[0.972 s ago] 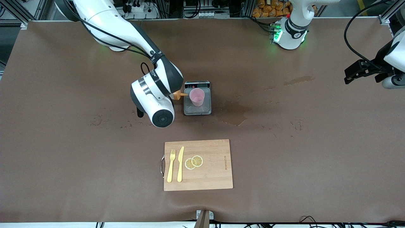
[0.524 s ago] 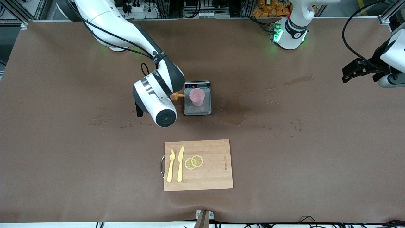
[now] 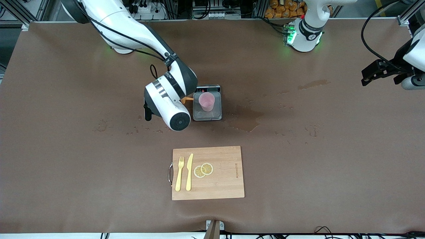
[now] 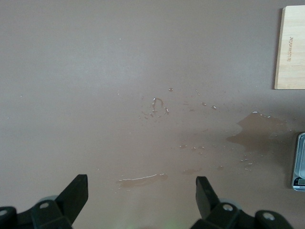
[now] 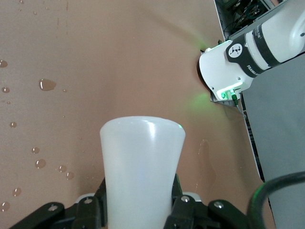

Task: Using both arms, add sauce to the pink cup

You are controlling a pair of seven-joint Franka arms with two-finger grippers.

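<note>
The pink cup [image 3: 206,101] stands upright on the steel plate of a small scale [image 3: 207,114]. My right gripper [image 5: 138,202] is shut on the whitish body of the sauce bottle [image 5: 142,162]. In the front view the right arm's wrist [image 3: 169,104] covers the gripper and most of the bottle. Only the orange nozzle [image 3: 188,98] shows, lying sideways beside the cup toward the right arm's end, just short of the rim. My left gripper [image 3: 378,73] is open and empty, in the air over the left arm's end of the table; it also shows in the left wrist view [image 4: 142,191].
A wooden cutting board [image 3: 225,186] nearer the front camera holds a yellow fork [image 3: 179,173], a knife [image 3: 189,171] and two lemon slices [image 3: 203,170]. Wet patches [image 3: 247,119] lie beside the scale toward the left arm's end, and one [image 3: 313,84] farther back.
The right arm's wrist has swung toward the scale. The orange nozzle, which reached the cup's rim, now shows less and sits a little back from it. The left gripper shifted slightly.
</note>
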